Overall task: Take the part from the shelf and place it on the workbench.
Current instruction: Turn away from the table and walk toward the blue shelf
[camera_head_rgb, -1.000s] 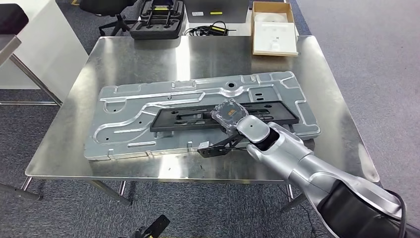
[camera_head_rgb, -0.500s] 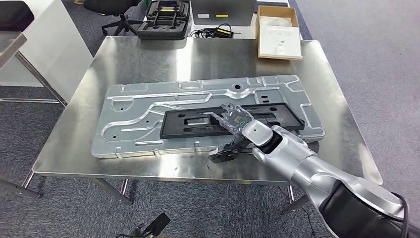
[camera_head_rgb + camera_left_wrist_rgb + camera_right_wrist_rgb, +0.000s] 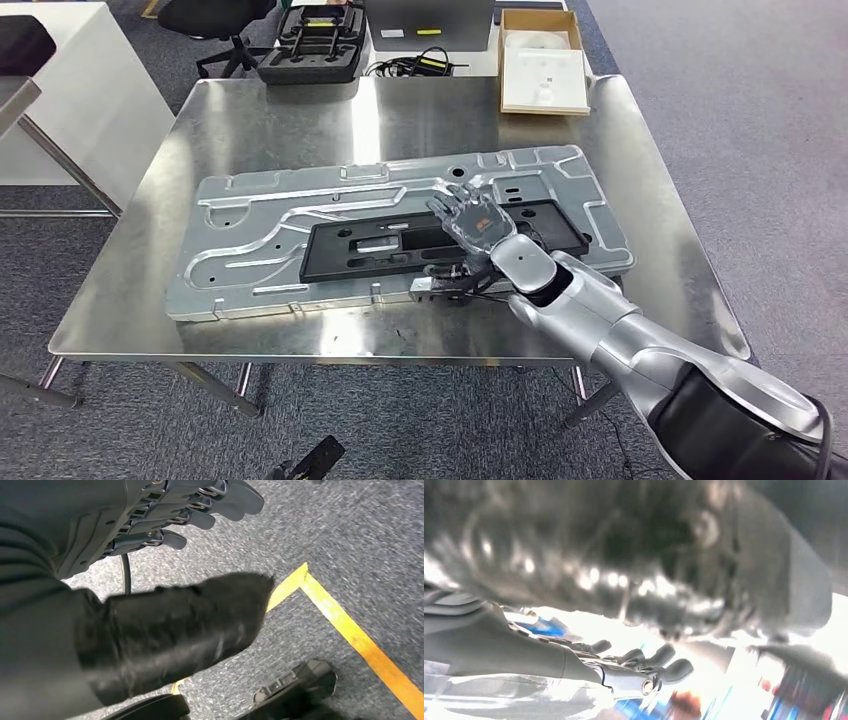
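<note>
Part (image 3: pixel 440 241): flat black slotted frame on ribbed metal panel (image 3: pixel 260 215); right hand (image 3: pixel 474 222) fingers (image 3: pixel 452 199) spread, empty.

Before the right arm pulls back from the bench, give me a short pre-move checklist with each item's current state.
1. Black part rests on the ribbed metal panel on the workbench: ok.
2. Right hand has let go, fingers spread above the part: ok.
3. Nothing caught between the fingers and the part: cannot tell, the hand covers that spot.
4. Part lies flat, not tilted: ok in the head view.
5. Left hand holds nothing, hanging over the carpet: ok.
6. Cardboard box at the far edge stands apart from the arm: ok.
</note>
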